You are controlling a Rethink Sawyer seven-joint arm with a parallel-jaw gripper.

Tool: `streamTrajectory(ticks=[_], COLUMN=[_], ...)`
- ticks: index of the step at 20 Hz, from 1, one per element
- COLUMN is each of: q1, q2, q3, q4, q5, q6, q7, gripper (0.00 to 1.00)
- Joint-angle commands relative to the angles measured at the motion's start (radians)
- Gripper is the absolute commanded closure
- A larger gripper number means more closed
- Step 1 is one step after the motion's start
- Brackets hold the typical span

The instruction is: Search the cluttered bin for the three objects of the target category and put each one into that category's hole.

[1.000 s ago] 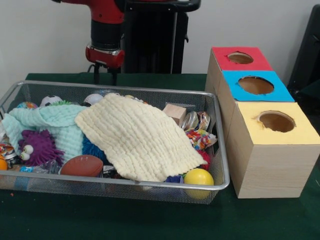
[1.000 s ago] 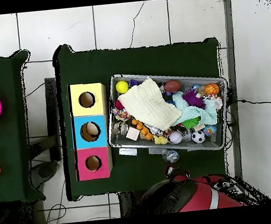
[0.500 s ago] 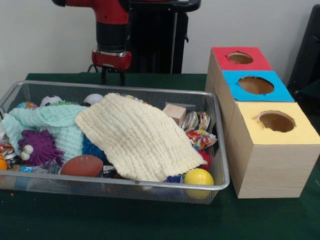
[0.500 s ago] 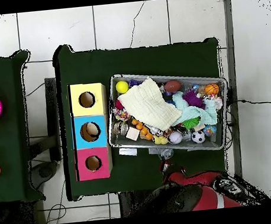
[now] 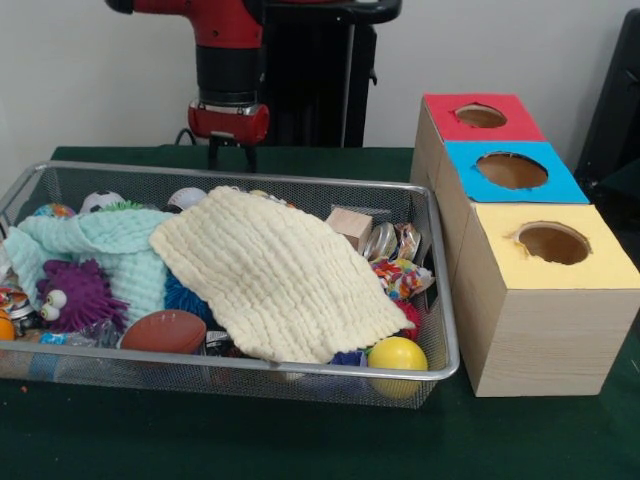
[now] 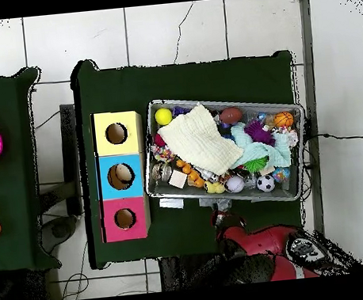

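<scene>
**Bin contents largely covered; gripper behind the bin**

The wire mesh bin [image 5: 440, 300] is the reference landmark. A pale yellow cloth [image 5: 275, 275] lies across its middle and hides whatever sits beneath it. A mint green cloth [image 5: 100, 250] beside it covers more of the contents. Only parts of items show around these cloths: a purple googly-eyed toy [image 5: 75, 295], a brown football [image 5: 165, 332], a yellow ball [image 5: 397, 354], a wooden block [image 5: 350, 226], and a soccer ball [image 6: 265, 183]. Several small items near the wooden block are too cluttered to identify.

The gripper [image 5: 229, 155] hangs behind the bin's far rim, outside the bin, touching nothing. Two dark fingertips are wide apart, with nothing between them.

Beside the bin stands a row of three boxes: a yellow box [image 5: 545, 290], a blue box [image 5: 512, 170], and a red box [image 5: 480, 115], each with a round hole on top. In the overhead view, a pale object shows inside the blue box's hole; its identity cannot be determined.
</scene>
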State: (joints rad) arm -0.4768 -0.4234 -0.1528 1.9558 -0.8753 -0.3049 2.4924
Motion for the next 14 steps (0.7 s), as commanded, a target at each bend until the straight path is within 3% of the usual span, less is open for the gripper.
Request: streamTrajectory(ticks=[1, 6, 10, 14], q1=[-0.010, -0.027, -0.095, -0.094], q2=[-0.021, -0.042, -0.057, -0.042], q3=[0.107, 0.143, 0.258, 0.264], q4=[0.003, 0.016, 0.022, 0.006], q5=[-0.010, -0.041, -0.156, -0.168], q6=[-0.044, -0.007, 0.073, 0.077], q7=[0.062, 0.054, 0.022, 0.021], gripper=[0.00, 0.00, 0.00, 0.00])
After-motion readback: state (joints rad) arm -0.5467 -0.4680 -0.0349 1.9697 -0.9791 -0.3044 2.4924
